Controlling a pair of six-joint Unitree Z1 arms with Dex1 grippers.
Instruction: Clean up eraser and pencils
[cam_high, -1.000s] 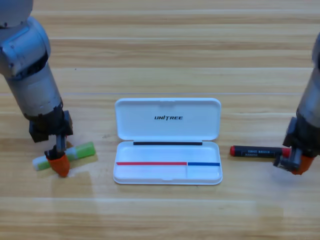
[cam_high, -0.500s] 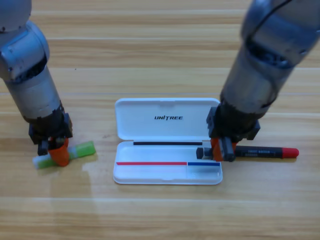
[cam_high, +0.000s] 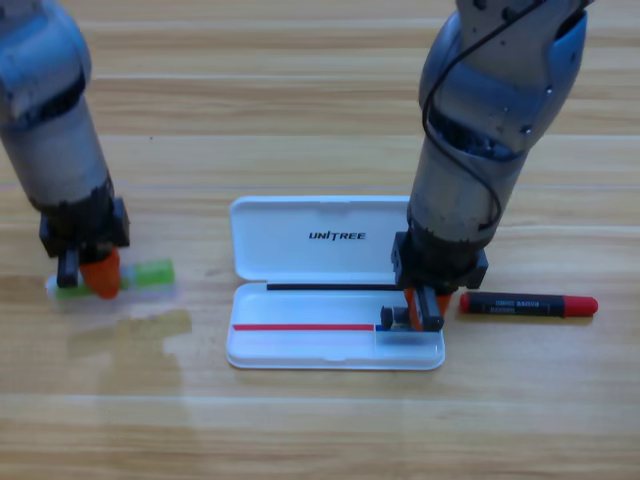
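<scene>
- Step in hand, as I read it: you're putting the eraser (cam_high: 388, 317) away. Right gripper (cam_high: 424, 309) is down over the white case (cam_high: 300, 350), at the R end of its tray, by the small compartment.
- Eraser shows as a small dark block just L of the orange jaws, over that compartment. It looks pinched between them, but whether it's resting on the tray floor or held above it I can't tell.
- Left gripper (cam_high: 92, 274) sits on the green pencil (cam_high: 150, 274), well L of the case. Jaws seem closed across the stick near its whitish end; pencil looks slightly off the table, w/ a shadow under it.
- Black-and-red pencil (cam_high: 528, 304) lies flat on the table, just R of the case, touching neither gripper.
- Next, probably: let the eraser go only once it's low in the compartment, then lift straight up so the jaws don't catch the case wall.
- Then bring the green pencil over to the long compartment, lengthwise.
</scene>
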